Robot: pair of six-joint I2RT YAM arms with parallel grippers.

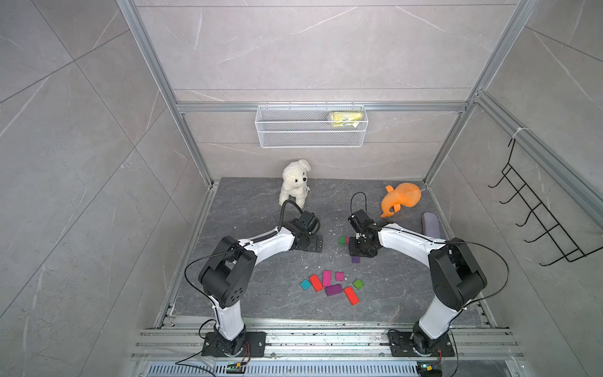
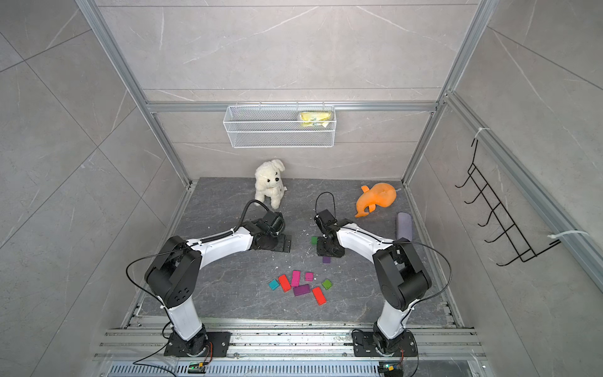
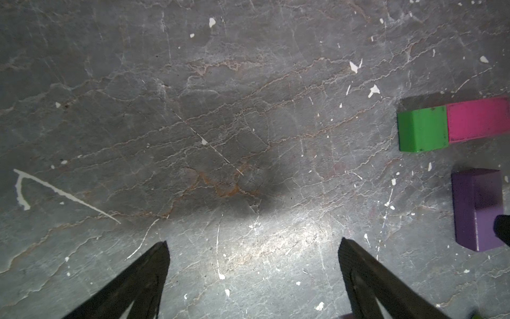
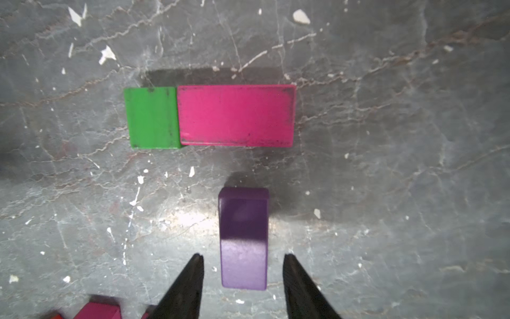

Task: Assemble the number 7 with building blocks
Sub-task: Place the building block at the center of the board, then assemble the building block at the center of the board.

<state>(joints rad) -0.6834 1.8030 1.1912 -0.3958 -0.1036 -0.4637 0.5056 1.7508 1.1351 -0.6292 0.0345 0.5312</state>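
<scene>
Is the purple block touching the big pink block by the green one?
Apart. The right wrist view shows bare floor between the purple block and the pink block. The green block touches the pink one.

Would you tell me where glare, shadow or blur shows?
Right wrist view: glare on the table beside the purple block, its far half shadowed; the magenta block at the edge blurred. Left wrist view: glare ahead of the left gripper, shadow beyond. Both top views: evenly lit.
</scene>
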